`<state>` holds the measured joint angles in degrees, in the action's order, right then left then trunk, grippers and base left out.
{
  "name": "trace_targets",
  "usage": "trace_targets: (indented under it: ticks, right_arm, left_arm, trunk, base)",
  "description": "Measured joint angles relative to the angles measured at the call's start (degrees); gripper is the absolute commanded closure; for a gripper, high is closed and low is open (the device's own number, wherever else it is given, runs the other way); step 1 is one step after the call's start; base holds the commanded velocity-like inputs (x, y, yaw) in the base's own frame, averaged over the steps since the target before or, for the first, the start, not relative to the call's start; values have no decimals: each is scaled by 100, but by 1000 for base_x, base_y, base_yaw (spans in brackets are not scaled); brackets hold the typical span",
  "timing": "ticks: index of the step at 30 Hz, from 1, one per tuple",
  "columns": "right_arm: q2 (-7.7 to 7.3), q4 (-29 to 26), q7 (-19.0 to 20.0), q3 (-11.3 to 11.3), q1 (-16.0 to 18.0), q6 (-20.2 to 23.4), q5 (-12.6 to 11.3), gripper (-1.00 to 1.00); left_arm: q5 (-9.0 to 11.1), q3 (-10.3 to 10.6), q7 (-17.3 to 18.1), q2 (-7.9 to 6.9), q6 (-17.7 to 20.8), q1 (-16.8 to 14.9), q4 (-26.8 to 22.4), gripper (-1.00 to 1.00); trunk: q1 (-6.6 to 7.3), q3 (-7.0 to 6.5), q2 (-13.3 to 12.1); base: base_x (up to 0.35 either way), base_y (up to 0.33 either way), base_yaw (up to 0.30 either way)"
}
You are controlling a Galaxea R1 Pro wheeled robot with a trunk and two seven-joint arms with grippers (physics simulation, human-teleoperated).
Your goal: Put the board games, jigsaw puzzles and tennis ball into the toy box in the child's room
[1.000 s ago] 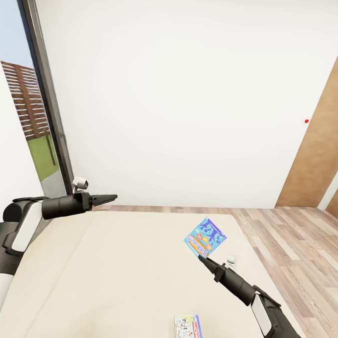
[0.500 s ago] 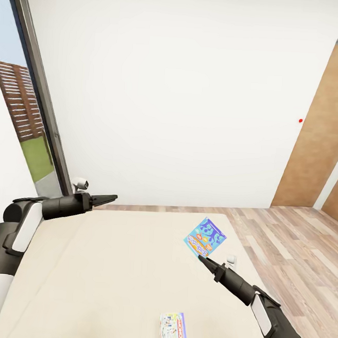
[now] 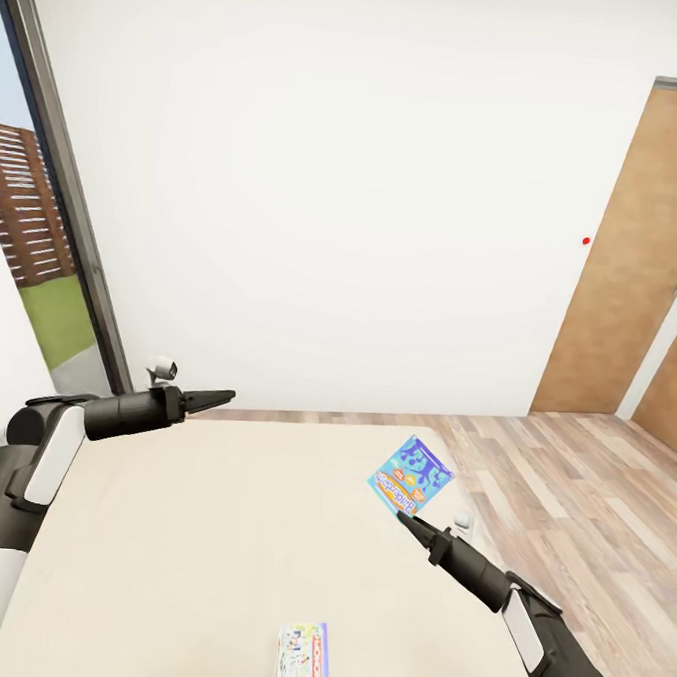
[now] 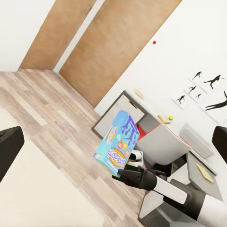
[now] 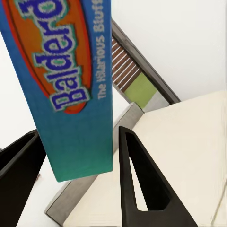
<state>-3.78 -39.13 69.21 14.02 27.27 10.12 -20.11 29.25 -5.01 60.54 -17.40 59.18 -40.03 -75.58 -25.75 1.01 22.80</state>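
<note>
Two board games show on and over the beige bed (image 3: 216, 531). Nearest, at the head view's bottom edge, the white Monopoly box (image 3: 304, 661) lies flat on the mattress, its long axis running away from the robot; it is cut off by the frame. Beyond it, the right gripper (image 3: 405, 520) holds the blue game (image 3: 410, 473) up by a lower corner, clear of the bed near its right edge. The box stands on edge, tilted, its printed face toward the head camera and its long axis rising up and to the right. In the right wrist view the jaws sit narrow on either side of the box's thin edge, where "Balderd…" lettering (image 5: 66, 71) runs along it. The left gripper (image 3: 225, 397) hangs over the bed's far left corner, pointing right; whether its jaws are parted or closed cannot be told. Past the bed lie wood floor (image 3: 570, 483), a white wall and a brown door (image 3: 623, 266). In the left wrist view, the counter (image 4: 165, 137) stands far off, with a small yellow-green ball (image 4: 170, 117) on top.
</note>
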Motion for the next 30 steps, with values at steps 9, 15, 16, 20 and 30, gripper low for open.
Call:
trace_targets:
  ticks: [9, 15, 16, 20, 30]
  right_arm:
    - [0, 0, 2, 0, 1, 0, 0, 100]
    - [0, 0, -3, -2, 1, 0, 1, 100]
    - [0, 0, -6, -5, 0, 0, 4, 100]
    - [0, 0, -18, -8, 1, 0, 7, 100]
    - [0, 0, -15, -9, -1, 0, 8, 100]
  left_arm:
    - [0, 2, 0, 0, 0, 0, 0, -100]
    - [0, 1, 0, 0, 0, 0, 0, -100]
    - [0, 0, 0, 0, 0, 0, 0, -100]
    - [0, -3, 0, 0, 0, 0, 0, -100]
    - [0, 2, 0, 0, 0, 0, 0, -100]
  trunk:
    - [0, 0, 0]
    - [0, 0, 0]
    - [0, 0, 0]
    - [0, 0, 0]
    - [0, 0, 0]
  base:
    - [0, -305, 0]
    - [0, -305, 0]
    - [0, -305, 0]
    - [0, -305, 0]
    - [0, -305, 0]
